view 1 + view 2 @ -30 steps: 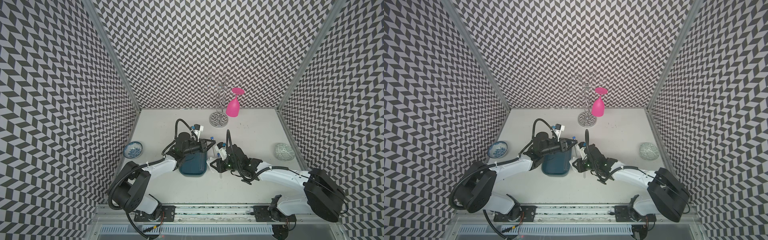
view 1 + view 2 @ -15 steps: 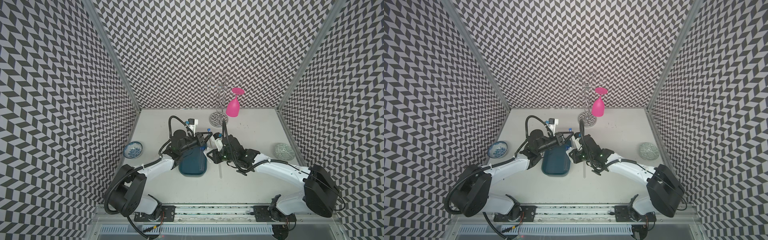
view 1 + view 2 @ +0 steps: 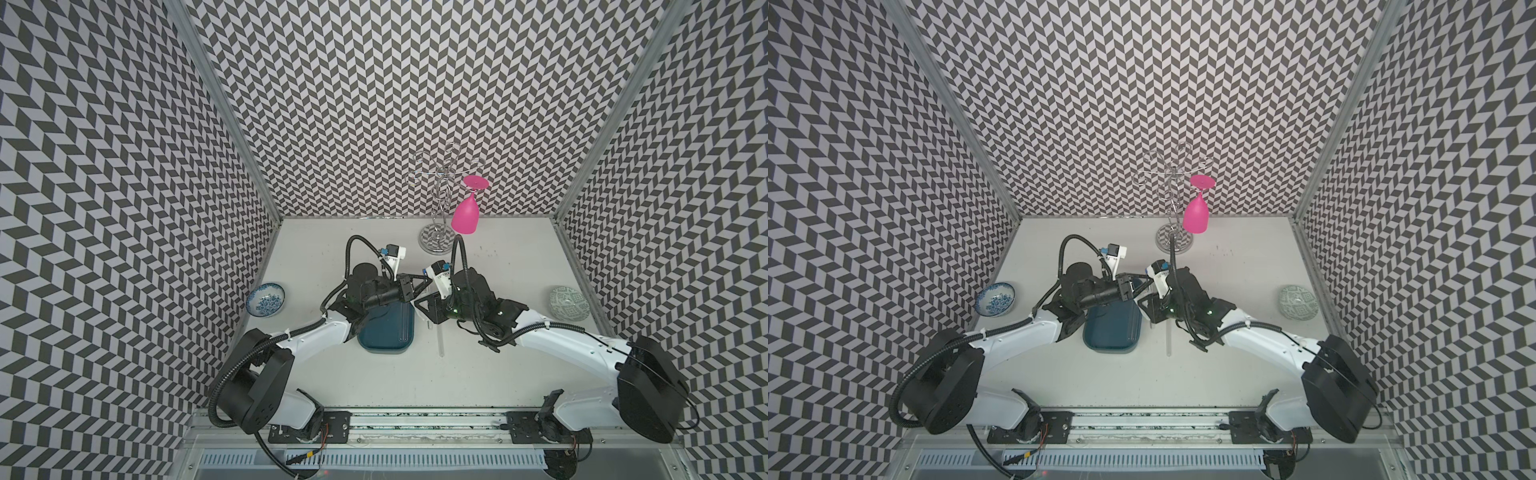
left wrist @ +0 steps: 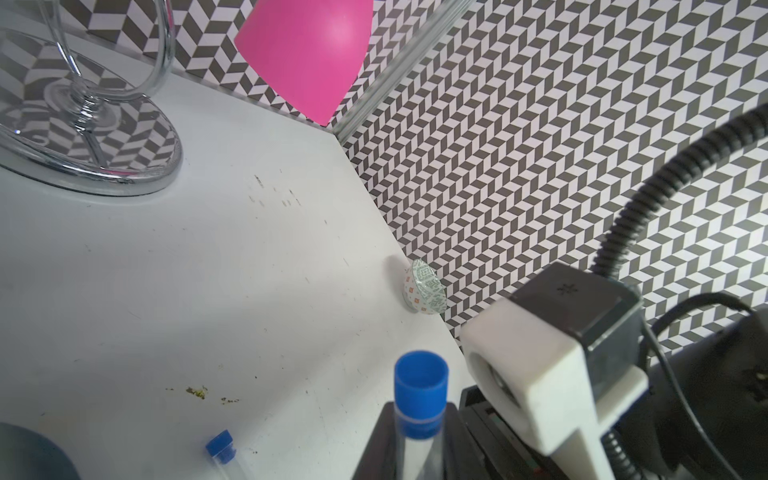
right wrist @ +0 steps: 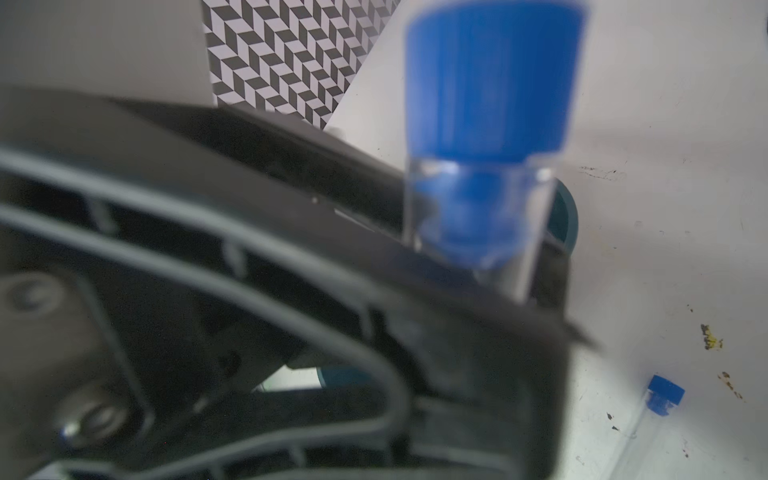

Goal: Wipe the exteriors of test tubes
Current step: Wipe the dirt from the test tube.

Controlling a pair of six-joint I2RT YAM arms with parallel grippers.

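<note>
Surface (image 3: 498, 374): within the last second both arms have stayed near the far end of the teal tray (image 3: 386, 338), and the wrists now meet there. This reads as a tube lifted clear for wiping, with the wipe under way. A white tissue is in view at the right hand's fingers.

Left hand (image 3: 415, 286): pinching the held test tube (image 4: 419, 444) just below its cap, above the tray's far end.

Right hand (image 3: 420, 302): close against the left hand, off the tray's far corner. Whether its own fingers are spread or pressed together cannot be told.

Loose test tube (image 3: 440, 340): flat on the surface just beside the tray on the right arm's side, parallel to the long edge. It is uncovered now that the arm has left.

Look: long, thin and clear, nearly lost against the surface. The blue cap (image 4: 421, 384) sits snug on the held one, and the second blue cap (image 5: 665, 395) marks the loose one
</note>
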